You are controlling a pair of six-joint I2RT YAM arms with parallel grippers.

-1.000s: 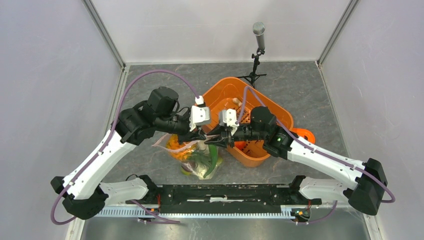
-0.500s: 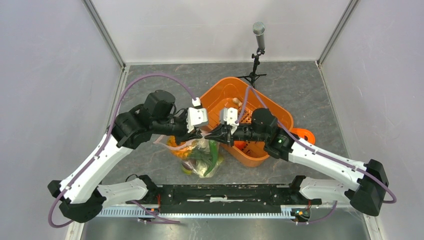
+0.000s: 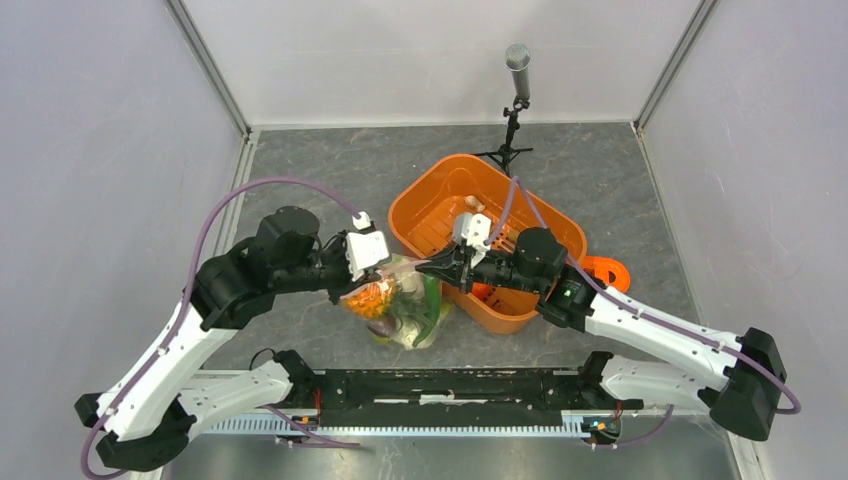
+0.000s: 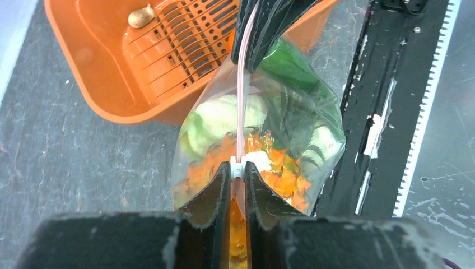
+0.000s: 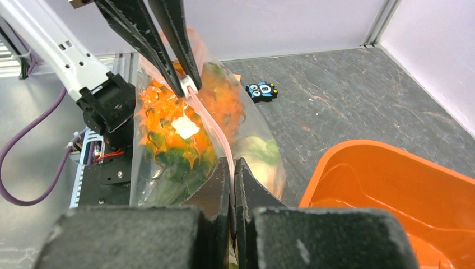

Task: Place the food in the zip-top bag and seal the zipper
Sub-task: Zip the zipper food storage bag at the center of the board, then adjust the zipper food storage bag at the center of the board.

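Food (image 4: pixel 224 115) is mostly inside the zip-top bag (image 3: pixel 408 318), which hangs low over the desk (image 3: pixel 330 170) beside the orange basket (image 4: pixel 84 89); left fingers (image 4: pixel 213 196) and right fingers (image 5: pixel 214 193) clamp opposite ends of the zipper (image 4: pixel 241 101), one beige piece (image 4: pixel 140 15) sits unbagged, full seal unconfirmed.

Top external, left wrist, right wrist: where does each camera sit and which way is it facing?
Top external: above and behind both arms, looking down on bag and basket.
Left wrist: on left gripper, looking along the zipper at right gripper.
Right wrist: opposite direction, own fingers low in frame.
Shared: both wrist views show the pinched zipper.
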